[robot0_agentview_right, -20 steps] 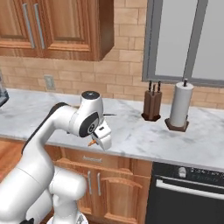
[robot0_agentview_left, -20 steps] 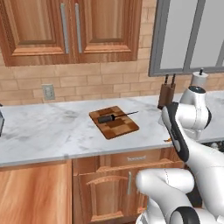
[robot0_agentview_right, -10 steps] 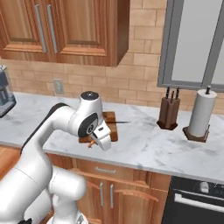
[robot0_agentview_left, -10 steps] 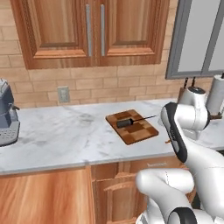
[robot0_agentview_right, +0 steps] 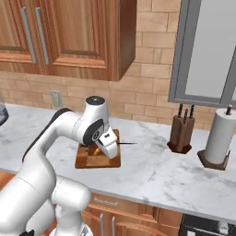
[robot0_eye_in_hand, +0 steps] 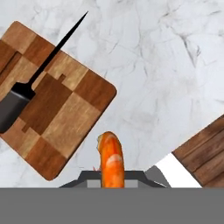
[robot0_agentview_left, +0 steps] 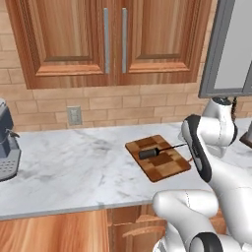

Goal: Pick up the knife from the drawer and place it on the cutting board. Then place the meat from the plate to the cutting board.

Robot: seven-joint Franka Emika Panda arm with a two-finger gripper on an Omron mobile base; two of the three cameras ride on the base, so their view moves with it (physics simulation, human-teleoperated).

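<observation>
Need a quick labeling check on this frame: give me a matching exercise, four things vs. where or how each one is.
Things:
1. knife
2. meat
3. paper towel roll
4. knife block

States:
A. held in the shut gripper
B. lying on the cutting board, blade past its edge
C. on the counter beside the paper towel roll
D. upright on a dark stand

Pairs: 1-B, 2-A, 3-D, 4-C
</observation>
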